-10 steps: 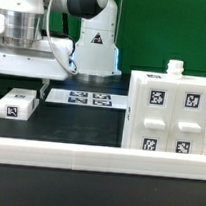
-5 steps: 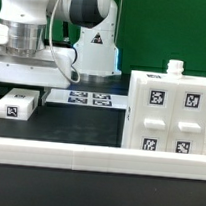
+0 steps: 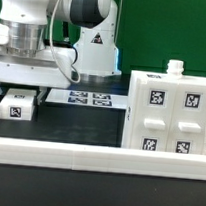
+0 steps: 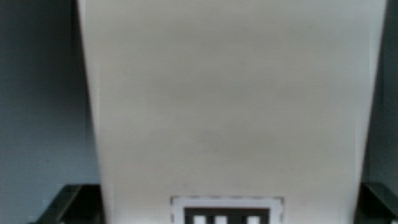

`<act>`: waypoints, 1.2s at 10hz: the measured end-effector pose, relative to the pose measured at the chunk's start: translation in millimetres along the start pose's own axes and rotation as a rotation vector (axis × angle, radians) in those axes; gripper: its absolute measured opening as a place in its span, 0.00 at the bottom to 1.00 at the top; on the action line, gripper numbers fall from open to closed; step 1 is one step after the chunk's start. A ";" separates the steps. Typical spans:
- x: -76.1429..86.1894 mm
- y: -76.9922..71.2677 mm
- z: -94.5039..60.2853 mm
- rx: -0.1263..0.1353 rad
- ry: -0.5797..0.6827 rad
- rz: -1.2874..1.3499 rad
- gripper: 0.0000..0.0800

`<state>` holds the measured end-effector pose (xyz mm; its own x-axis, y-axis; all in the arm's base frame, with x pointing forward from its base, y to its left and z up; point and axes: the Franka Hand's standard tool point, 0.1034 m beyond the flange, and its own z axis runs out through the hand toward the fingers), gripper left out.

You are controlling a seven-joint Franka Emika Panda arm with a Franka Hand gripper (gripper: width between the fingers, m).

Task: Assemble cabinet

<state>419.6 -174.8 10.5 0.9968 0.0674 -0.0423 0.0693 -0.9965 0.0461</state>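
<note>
The claw hangs low over the desk at the exterior view's left, closed on a small white block. The block has one black-and-white tag on the face turned to the camera. In the wrist view the block fills the middle of the picture, with a dark finger tight against one long side and the other finger against the opposite side. Whether the block's underside rests on the desk cannot be told.

The cabinet stands upright on the desk at the exterior view's right, well apart from the claw and the block. Its front shows four square tags, two above and two below, and a small white knob sticks up from its top. The marker board lies flat between the block and the cabinet, farther back, just in front of the arm's base. A white rail runs along the near edge of the desk
</note>
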 end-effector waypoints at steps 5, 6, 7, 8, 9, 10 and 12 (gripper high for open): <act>9.3 -8.9 -30.2 0.023 0.010 -0.007 0.70; 13.6 -16.1 -44.8 0.034 0.015 0.004 0.70; 18.0 -24.7 -60.0 0.042 0.027 0.011 0.70; 24.4 -37.0 -74.0 0.047 0.038 0.043 0.70; 32.9 -54.2 -88.3 0.055 0.044 0.068 0.70; 39.6 -69.0 -99.0 0.064 0.044 0.092 0.70; 60.2 -97.9 -121.8 0.072 0.035 0.119 0.70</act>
<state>477.6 -67.3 125.0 0.9987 -0.0510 -0.0056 -0.0511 -0.9984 -0.0229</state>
